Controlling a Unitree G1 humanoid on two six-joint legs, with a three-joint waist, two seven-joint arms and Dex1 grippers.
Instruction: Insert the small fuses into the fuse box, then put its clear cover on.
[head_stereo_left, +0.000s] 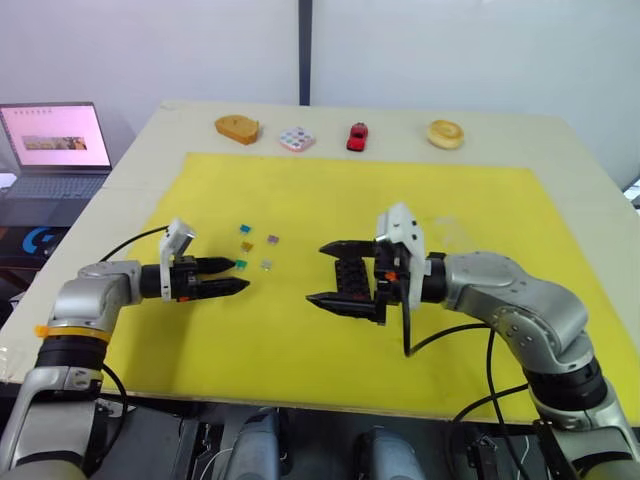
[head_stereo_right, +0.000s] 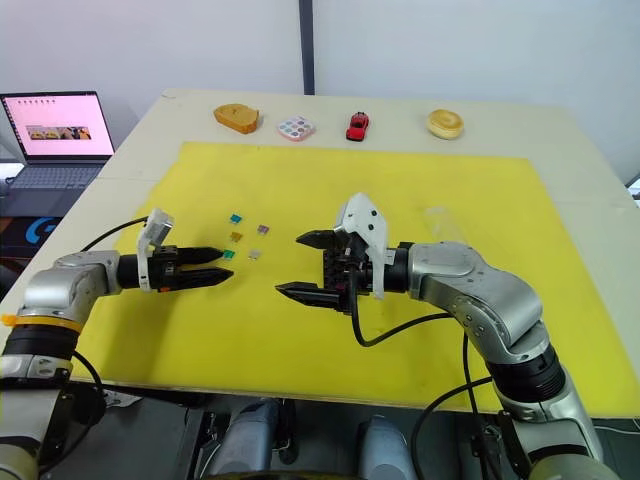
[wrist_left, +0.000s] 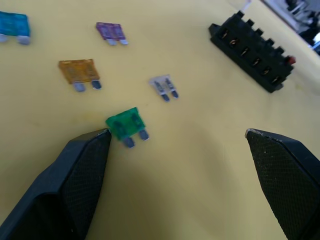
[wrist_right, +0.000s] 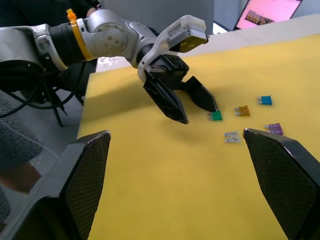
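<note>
Fuses first: our left gripper (wrist_left: 175, 137) has its jaws spread wide, one tip touching the green fuse (wrist_left: 126, 125) on the yellow mat (head_stereo_left: 300, 340); right gripper (head_stereo_right: 312, 265) jaws spread too, higher than the fuse box (wrist_left: 252, 55); a careless close could flick that fuse away; box slots look mostly empty.

A yellow mat (head_stereo_left: 300, 330) is laid under the black fuse box (wrist_left: 252, 59). Fuses are seen in green (wrist_left: 126, 123), amber (wrist_left: 77, 71), purple (wrist_left: 111, 31), teal (wrist_left: 13, 24) and grey (wrist_left: 162, 84).
</note>
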